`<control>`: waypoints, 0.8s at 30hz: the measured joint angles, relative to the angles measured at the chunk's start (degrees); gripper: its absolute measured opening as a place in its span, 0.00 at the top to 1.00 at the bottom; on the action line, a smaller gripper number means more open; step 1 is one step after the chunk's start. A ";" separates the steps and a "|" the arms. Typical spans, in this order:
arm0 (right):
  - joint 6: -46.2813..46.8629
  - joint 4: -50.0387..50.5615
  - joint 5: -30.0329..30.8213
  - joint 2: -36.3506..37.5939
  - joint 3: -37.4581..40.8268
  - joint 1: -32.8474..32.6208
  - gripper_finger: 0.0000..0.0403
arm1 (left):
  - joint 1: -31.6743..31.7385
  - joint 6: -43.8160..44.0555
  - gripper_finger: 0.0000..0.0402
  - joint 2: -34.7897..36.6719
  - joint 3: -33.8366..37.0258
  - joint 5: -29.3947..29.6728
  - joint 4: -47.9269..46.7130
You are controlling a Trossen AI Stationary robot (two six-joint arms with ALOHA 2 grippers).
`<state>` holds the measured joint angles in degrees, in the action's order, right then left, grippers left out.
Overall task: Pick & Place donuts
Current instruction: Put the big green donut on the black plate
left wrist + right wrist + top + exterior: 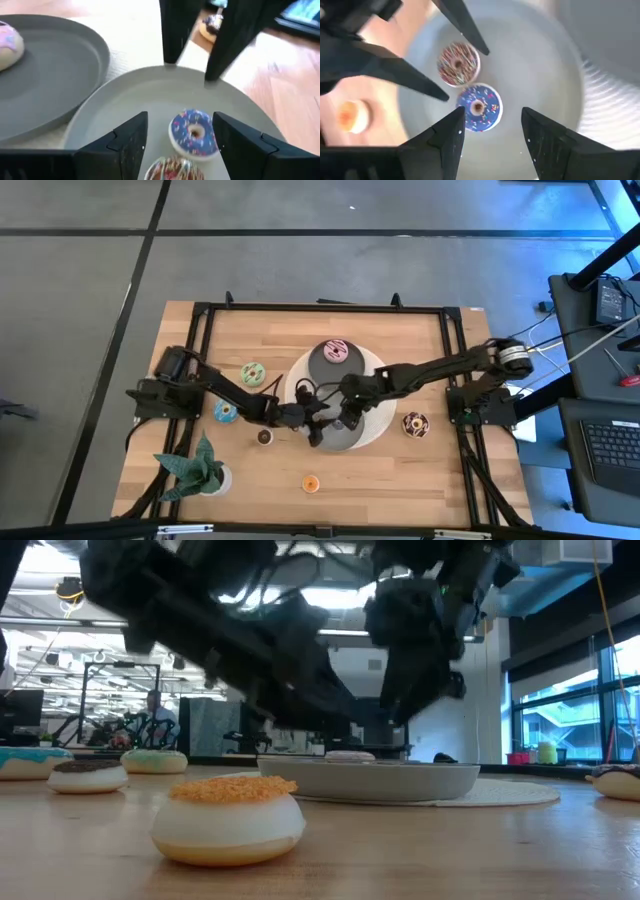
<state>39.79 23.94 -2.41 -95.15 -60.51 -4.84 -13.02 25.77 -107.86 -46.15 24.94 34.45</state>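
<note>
Two mini donuts lie flat side by side in the near grey dish [125, 95]: a blue sprinkled one [194, 132] [479, 106] and a brown sprinkled one [172, 170] [458, 63]. My left gripper [180, 120] [312, 425] is open, its fingers standing on either side of these two without touching them. My right gripper [492, 112] [345, 418] is open, pointing down over the blue donut. A pink donut [336, 351] rests in the far dish [318, 370].
On the bare wood lie a green donut [253, 373], a blue one [225, 411], a brown mini [264, 436], an orange mini [311, 482] and a white-drizzled chocolate donut [415, 424]. A potted plant [200, 470] stands at the near left corner. Both grippers crowd over one dish.
</note>
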 joint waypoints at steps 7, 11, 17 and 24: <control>-2.76 5.88 3.66 9.12 0.00 -0.86 0.51 | 1.76 0.79 0.46 16.87 0.04 -7.95 -25.54; -2.98 9.18 4.44 14.56 0.00 -1.16 0.51 | 2.99 10.90 0.46 27.79 0.04 -7.73 -43.19; -4.25 10.43 6.72 20.08 0.00 -1.14 0.51 | 4.93 24.69 0.46 40.08 0.07 -4.47 -59.71; -6.33 10.08 9.63 19.93 -0.04 -1.11 0.51 | 5.25 25.95 0.46 45.98 0.07 -2.21 -60.01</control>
<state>33.46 34.03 7.22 -75.23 -60.55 -5.96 -7.78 51.72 -61.88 -46.09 22.73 -25.55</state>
